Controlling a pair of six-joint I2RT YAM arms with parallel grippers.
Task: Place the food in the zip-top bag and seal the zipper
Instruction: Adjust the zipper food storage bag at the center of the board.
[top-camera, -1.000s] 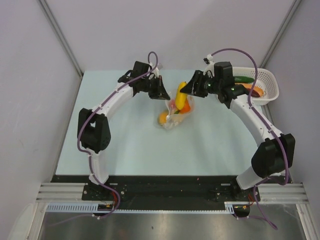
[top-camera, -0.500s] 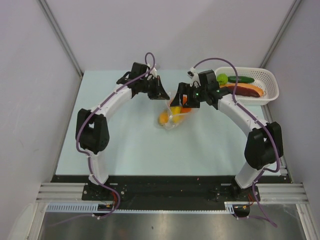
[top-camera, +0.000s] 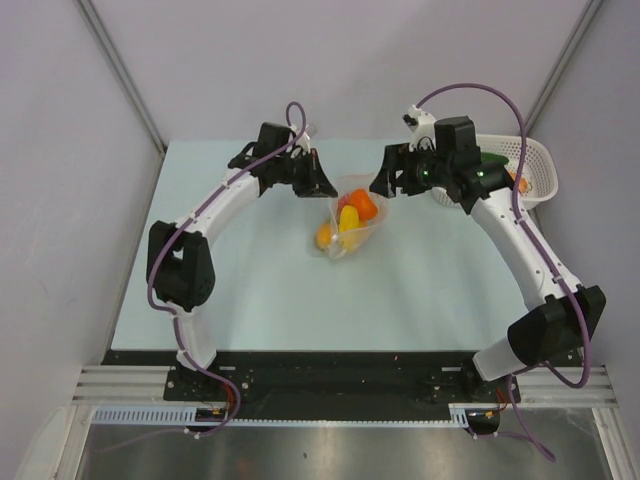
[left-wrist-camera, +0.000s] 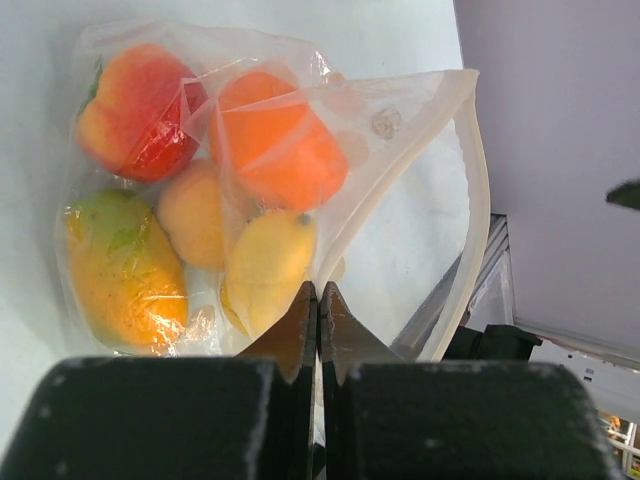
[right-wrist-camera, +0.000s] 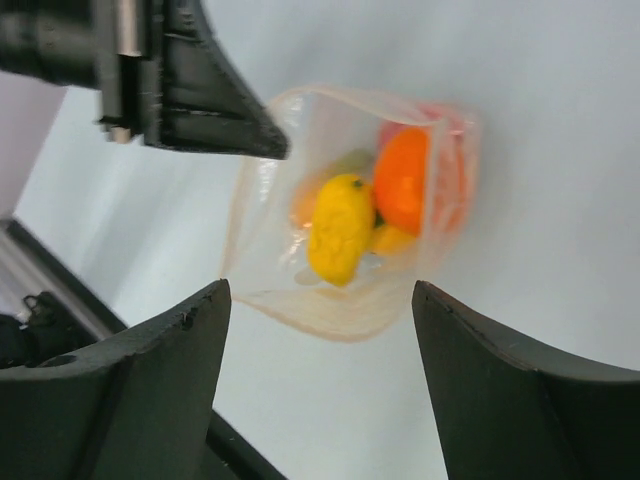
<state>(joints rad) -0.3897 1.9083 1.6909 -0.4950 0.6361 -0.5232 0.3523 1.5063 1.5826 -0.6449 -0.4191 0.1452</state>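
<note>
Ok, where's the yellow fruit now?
The yellow fruit lies in the zip-top bag, mid-table in the top view, beside the orange piece, between the left tool pinching its mouth and the open right tool.

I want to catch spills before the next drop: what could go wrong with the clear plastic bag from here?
The left gripper pinches only a thin strip at the mouth of the clear plastic bag; the floppy film may slip and the mouth collapse. The yellow toy fruit lies on top near the opening, so it might roll out or block the zipper.
</note>
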